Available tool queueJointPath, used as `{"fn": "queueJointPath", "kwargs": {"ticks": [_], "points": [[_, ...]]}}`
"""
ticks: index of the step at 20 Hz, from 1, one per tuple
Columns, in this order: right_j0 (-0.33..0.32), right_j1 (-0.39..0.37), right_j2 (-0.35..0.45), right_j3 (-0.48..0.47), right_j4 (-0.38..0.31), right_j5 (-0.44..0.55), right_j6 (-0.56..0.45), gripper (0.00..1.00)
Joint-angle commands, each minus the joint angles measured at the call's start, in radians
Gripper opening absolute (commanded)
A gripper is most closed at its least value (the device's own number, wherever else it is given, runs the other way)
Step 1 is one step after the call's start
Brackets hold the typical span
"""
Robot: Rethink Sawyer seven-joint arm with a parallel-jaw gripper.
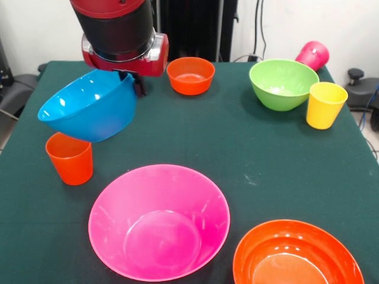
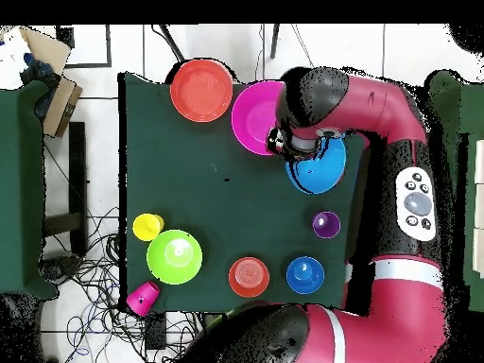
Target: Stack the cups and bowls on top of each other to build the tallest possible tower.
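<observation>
I see my gripper [image 1: 137, 83] clamped on the tilted, empty glossy blue plastic bowl's [image 1: 89, 109] rim, above the small orange tumbler [image 1: 70, 158] at nine o'clock.

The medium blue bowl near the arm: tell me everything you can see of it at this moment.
The medium blue bowl is round, glossy, plastic-looking and empty. It hangs off the table, tilted, its opening facing up and toward the camera. The gripper holds it by the right rim; its fingers are mostly hidden. The bowl's lower edge sits just above the orange cup; whether they touch cannot be told. From overhead the arm covers part of it, beside the pink bowl.
</observation>
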Motion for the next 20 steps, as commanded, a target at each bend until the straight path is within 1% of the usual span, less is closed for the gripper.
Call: {"fn": "queueJointPath", "kwargs": {"ticks": [1,7,11,15,20], "points": [[-0.004,0.025,0.096,-0.007,-0.037,0.081,-0.241,0.00],[-0.010,0.030,0.103,-0.021,-0.023,0.107,-0.232,0.00],[-0.018,0.041,0.114,-0.028,-0.015,0.106,-0.228,0.00],[-0.028,0.039,0.125,-0.017,-0.012,0.093,-0.230,0.00],[-0.045,0.045,0.139,-0.021,-0.023,0.089,-0.247,0.00]]}}
